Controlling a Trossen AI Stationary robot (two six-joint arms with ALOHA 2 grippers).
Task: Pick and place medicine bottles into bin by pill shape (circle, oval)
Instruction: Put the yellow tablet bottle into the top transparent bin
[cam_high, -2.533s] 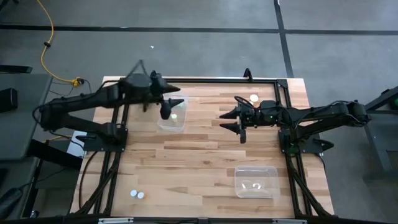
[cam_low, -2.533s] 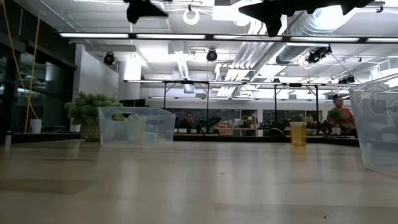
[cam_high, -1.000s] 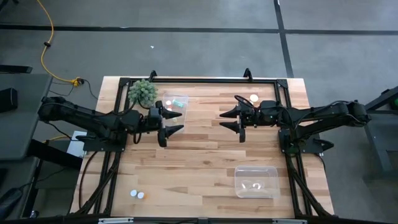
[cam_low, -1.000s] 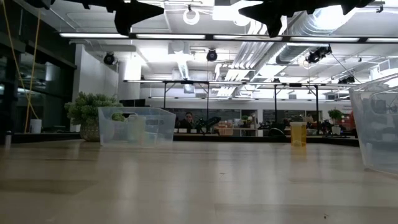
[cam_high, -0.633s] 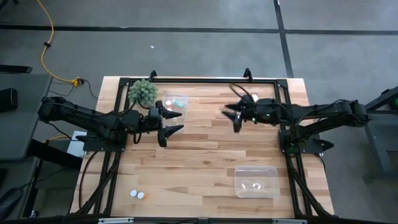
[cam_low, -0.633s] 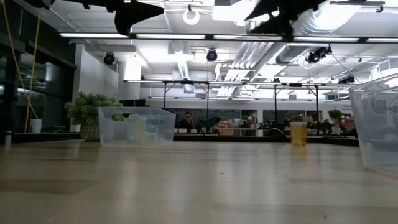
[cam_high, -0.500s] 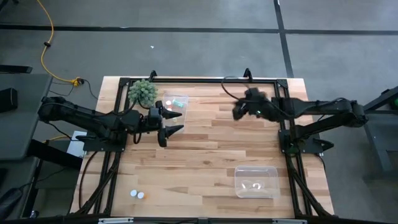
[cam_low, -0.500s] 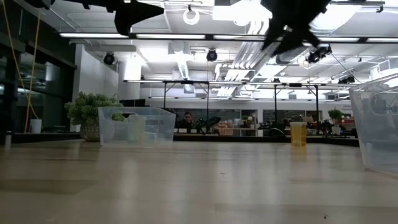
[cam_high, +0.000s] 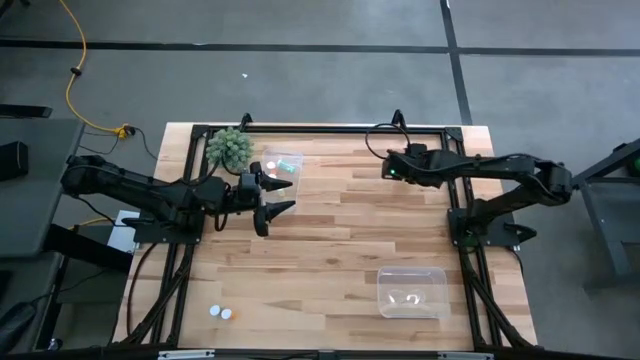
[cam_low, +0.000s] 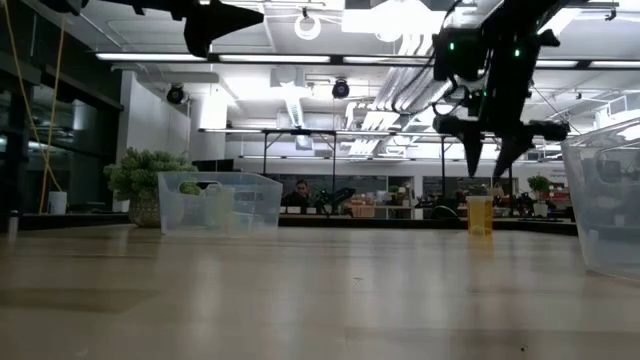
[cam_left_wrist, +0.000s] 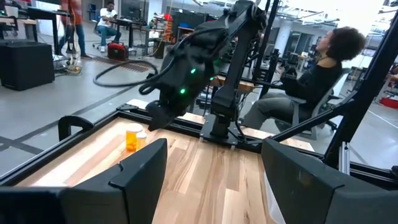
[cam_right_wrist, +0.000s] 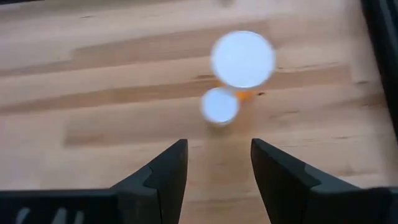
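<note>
Two medicine bottles stand upright on the wood near the table's far right corner. In the right wrist view they show as a larger white cap (cam_right_wrist: 242, 59) and a smaller white cap (cam_right_wrist: 219, 106) with orange beside it. The low view shows the yellow one (cam_low: 480, 215). My right gripper (cam_right_wrist: 217, 168) hangs open above them, fingers slanting down (cam_low: 490, 150), touching nothing. My left gripper (cam_high: 272, 195) stands open and level, high over the table's left half, beside the far-left bin. Two white bottles (cam_high: 220, 313) stand at the near left.
A clear bin (cam_high: 284, 166) with some bottles inside stands at the far left, next to a green spiky plant (cam_high: 230, 147). A second clear bin (cam_high: 412, 291) stands at the near right. A black frame (cam_high: 455, 150) runs along the table's edges. A person sits beyond the table.
My right gripper has swung from the table's middle toward the far right corner. It has rolled and tipped from level to pointing steeply down, and sunk to just above the two bottles there. Its fingers stay apart.
</note>
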